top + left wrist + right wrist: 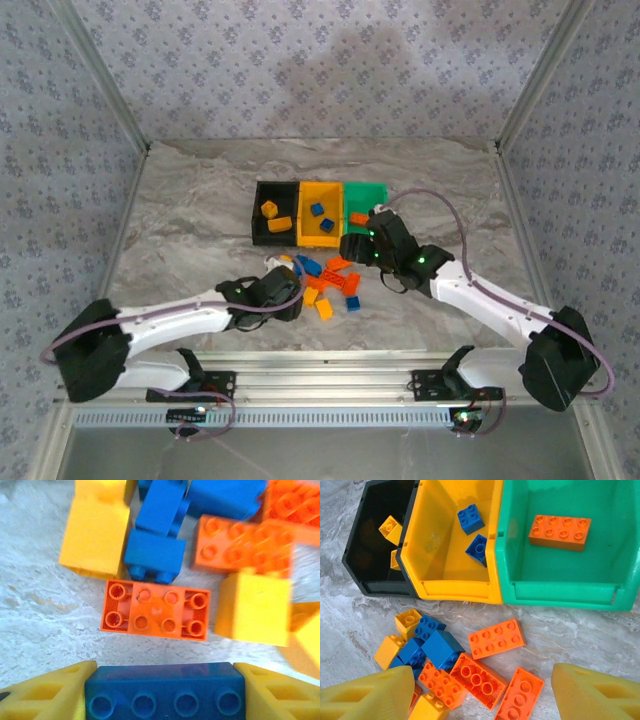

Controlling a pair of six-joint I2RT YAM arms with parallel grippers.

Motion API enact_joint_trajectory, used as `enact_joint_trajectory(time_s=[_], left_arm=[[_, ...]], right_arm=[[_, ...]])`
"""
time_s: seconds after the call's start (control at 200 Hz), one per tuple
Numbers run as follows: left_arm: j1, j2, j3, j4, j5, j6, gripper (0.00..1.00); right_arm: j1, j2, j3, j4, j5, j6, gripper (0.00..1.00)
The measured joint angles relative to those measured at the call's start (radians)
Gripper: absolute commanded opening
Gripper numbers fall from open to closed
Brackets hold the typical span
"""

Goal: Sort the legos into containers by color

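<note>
Legos (pixel 325 285) lie in a loose heap on the table (pixel 180 220), at 6 o'clock from the row of three bins. My left fingers (pixel 45 695) are at the heap's 9 o'clock edge, closed on a blue brick (pixel 165 692) that fills the gap between them, one end against each finger, four studs showing. At 3 o'clock from it, across a strip of bare table, lies an orange eight-stud brick (pixel 156 610), with yellow, blue and orange pieces crowded beyond it. In the row, the black bin (pixel 357 565) at 9 o'clock holds yellow bricks (pixel 390 529). The yellow-orange bin (pixel 455 587) in the middle, touching it, holds two blue bricks (pixel 470 519). The green bin (pixel 560 592) at 3 o'clock holds one long orange brick (pixel 560 532) lying flat, studs up. My right fingers (pixel 592 692) stand wide apart above the heap's 2 o'clock side, with orange pieces on the table under the gap.
</note>
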Motion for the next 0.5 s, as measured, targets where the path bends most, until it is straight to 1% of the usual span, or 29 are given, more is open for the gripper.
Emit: enact_joint_trajectory(time_s=[0.09, 0.19, 0.255, 0.33, 0.5], left_arm=[[0.010, -0.038, 0.065, -0.029, 0.000, 0.003, 0.54], [0.065, 0.008, 0.182, -0.026, 0.025, 0.023, 0.54], [0.117, 0.083, 0.274, -0.008, 0.036, 0.040, 0.54], [0.159, 0.209, 0.400, 0.017, 0.043, 0.068, 0.54], [0.192, 0.492, 0.673, 0.050, 0.045, 0.125, 0.54]], right_arm=[[-0.008, -0.020, -0.027, 0.000, 0.000, 0.006, 0.75], [-0.018, -0.047, -0.060, -0.001, 0.004, 0.016, 0.75], [-0.027, -0.066, -0.084, -0.001, 0.006, 0.023, 0.75], [-0.038, -0.091, -0.115, -0.004, 0.008, 0.030, 0.75], [-0.047, -0.156, -0.190, -0.029, 0.013, 0.049, 0.75]])
